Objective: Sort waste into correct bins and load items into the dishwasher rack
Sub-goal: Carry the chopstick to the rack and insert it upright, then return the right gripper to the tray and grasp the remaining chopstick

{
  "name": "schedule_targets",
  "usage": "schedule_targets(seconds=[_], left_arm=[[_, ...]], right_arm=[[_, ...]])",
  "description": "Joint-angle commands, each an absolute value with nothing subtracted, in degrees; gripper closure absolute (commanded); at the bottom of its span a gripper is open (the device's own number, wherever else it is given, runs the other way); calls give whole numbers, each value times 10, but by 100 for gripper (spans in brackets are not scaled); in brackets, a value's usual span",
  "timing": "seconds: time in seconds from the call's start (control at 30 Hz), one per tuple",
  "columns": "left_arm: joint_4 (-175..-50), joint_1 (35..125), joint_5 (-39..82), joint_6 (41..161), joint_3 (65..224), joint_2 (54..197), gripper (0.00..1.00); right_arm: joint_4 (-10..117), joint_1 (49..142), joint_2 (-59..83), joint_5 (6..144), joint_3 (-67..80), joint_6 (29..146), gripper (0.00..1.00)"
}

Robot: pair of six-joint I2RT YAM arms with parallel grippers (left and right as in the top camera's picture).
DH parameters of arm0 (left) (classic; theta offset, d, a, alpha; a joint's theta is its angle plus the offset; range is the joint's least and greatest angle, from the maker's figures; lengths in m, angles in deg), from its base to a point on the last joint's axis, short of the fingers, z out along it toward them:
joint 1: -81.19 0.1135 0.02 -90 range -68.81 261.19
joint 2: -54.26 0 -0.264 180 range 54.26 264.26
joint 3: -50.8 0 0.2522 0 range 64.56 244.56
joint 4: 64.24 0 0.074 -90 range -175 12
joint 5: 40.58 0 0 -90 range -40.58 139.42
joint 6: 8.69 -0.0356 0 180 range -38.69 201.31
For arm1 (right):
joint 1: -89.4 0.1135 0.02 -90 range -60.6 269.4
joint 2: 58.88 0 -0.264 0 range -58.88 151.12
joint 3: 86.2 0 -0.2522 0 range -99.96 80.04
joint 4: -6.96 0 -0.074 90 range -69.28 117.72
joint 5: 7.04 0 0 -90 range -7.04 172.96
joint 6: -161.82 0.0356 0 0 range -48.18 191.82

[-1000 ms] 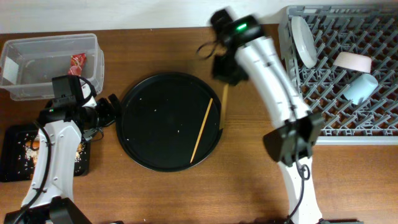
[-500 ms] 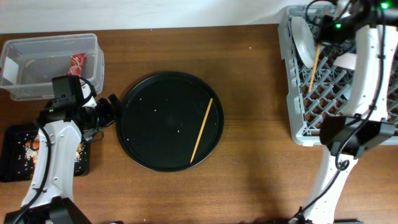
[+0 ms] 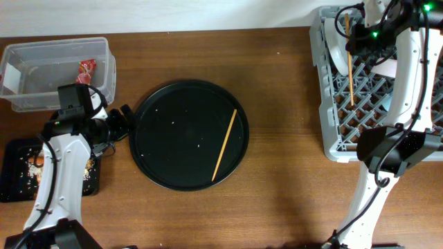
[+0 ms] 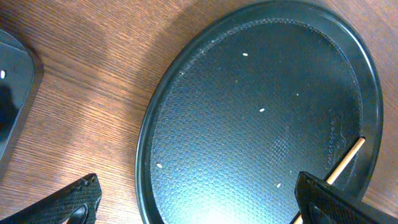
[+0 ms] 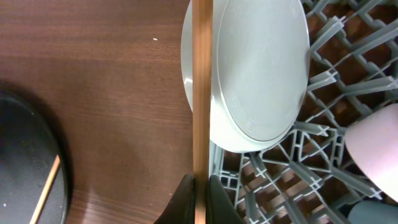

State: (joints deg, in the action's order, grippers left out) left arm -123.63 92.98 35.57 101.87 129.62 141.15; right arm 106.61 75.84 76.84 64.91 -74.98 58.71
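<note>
Nearest of all, at the left edge of the brown desk (image 3: 284,180), lies the flat black tray (image 3: 10,158). It has rice and food bits in it, so the scraps have gone where they belong.

The left claw (image 3: 124,123) waits just beside the big round tray (image 3: 166,131). Its two fingers are wide apart and it holds nothing. It looks ready to reach in for the next thing.

On the round tray lies one chopstick (image 3: 225,144), on a slant near the right rim. I think this one needs to go to the rack next. It is thin and flat on the tray, so it may be hard to pinch.

A bit farther back on the left is the clear tub (image 3: 41,86), with the red wrapper (image 3: 86,70) inside.

Farthest away, on the right, is the grey rack (image 3: 331,142). The right claw (image 5: 200,190) is squeezed tight on the other chopstick (image 5: 202,87). It holds the stick by one end over the rack, just beside the white plate (image 5: 261,68). The plate stands on its edge between the pegs so it will not fall. A small bowl (image 3: 392,69) sits in the rack too. The stick hangs over the gaps, likely so it can be let down into the rack.
</note>
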Motion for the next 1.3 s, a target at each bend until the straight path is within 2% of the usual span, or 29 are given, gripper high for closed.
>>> schedule_targets(seconds=[0.0, 0.27, 0.5, 0.67, 0.7, 0.73, 0.77, 0.8, 0.9, 1.03, 1.17, 1.27], left_arm=[[-1235, 928, 357, 1010, 1296, 1413, 1], [-1235, 928, 357, 1010, 1296, 1413, 1], [-1235, 928, 357, 1010, 1296, 1413, 1], [-1235, 928, 357, 1010, 1296, 1413, 1], [-1235, 928, 357, 1010, 1296, 1413, 1], [-1235, 928, 357, 1010, 1296, 1413, 1], [-1235, 928, 357, 1010, 1296, 1413, 1], [-1235, 928, 357, 1010, 1296, 1413, 1], [-1235, 928, 357, 1010, 1296, 1413, 1], [-1235, 928, 357, 1010, 1296, 1413, 1], [-1235, 928, 357, 1010, 1296, 1413, 1], [-1235, 928, 358, 1010, 1296, 1413, 1]], right_arm=[[1061, 745, 765, 657, -748, 570, 96], [1047, 709, 765, 656, -727, 556, 96], [958, 706, 765, 657, -613, 555, 96], [948, 706, 765, 674, -597, 555, 93], [948, 706, 765, 674, -597, 555, 86], [949, 706, 765, 673, -597, 556, 64], [949, 706, 765, 672, -597, 562, 25], [949, 706, 765, 667, -598, 566, 15], [956, 706, 751, 654, -598, 588, 10], [972, 706, 716, 599, -598, 588, 9], [1002, 710, 654, 463, -598, 588, 3], [1036, 740, 589, 370, -598, 588, 3]])
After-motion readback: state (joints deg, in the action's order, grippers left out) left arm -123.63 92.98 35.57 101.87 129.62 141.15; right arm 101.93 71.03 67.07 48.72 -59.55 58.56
